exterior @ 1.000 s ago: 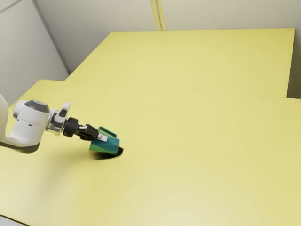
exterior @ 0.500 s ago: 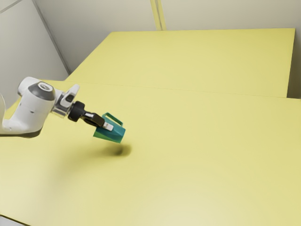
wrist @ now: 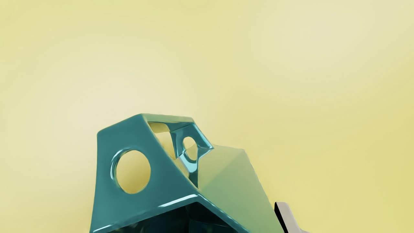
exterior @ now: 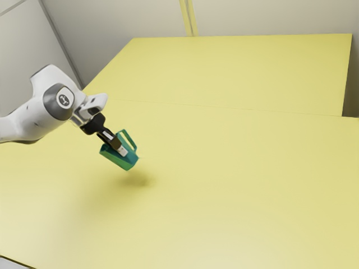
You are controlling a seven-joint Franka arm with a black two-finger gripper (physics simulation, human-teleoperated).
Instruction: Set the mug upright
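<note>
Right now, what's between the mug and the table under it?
Just air. In the exterior view, the mug hangs above the table, with its shadow below.

From my station I see my arm (exterior: pixel 25 122) come in over the worktop (exterior: pixel 252 202) edge at the exterior view's left. The wrist (exterior: pixel 59 101) is bent, and from it the black gripper (exterior: pixel 122 151) slants down toward the exterior view's right, raised above the worktop, nearer that left edge than the right. I have its fingers clamped on the mug (exterior: pixel 116 158); the wrist view gives me one pale fingertip (wrist: pixel 288 216), dark along its inner side.
</note>
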